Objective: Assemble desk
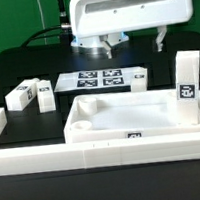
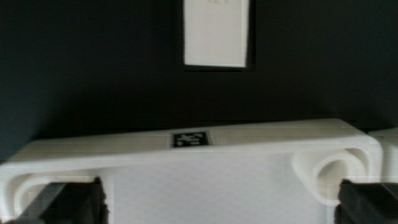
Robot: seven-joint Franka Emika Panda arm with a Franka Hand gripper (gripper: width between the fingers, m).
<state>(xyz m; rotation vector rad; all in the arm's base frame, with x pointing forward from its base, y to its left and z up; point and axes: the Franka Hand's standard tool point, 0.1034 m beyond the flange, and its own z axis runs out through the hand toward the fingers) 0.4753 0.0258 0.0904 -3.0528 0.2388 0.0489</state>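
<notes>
The hand (image 1: 132, 46) hangs over the white desk top, jaws wide, holding nothing. Beyond it lies the marker board (image 1: 98, 78).

Nearer the camera, the white plastic tray-like desk top with raised rim (image 1: 141, 123) sits against the long white border rails (image 1: 94, 151).

Progress: early, by appearance. Three short square white tag-marked legs lie loose:
- two at the exterior view's left (image 1: 27, 93);
- one beside the marker board (image 1: 136, 79).

A fourth leg (image 1: 186, 78) stands upright at the top's near right corner. Fitting the legs is judged still to do.

Hidden:
- the upright leg's base is behind the rim, so seating cannot be confirmed;
- the round corner sockets (image 2: 338, 165) are blurred in the wrist view;
- the arm is cut off.
</notes>
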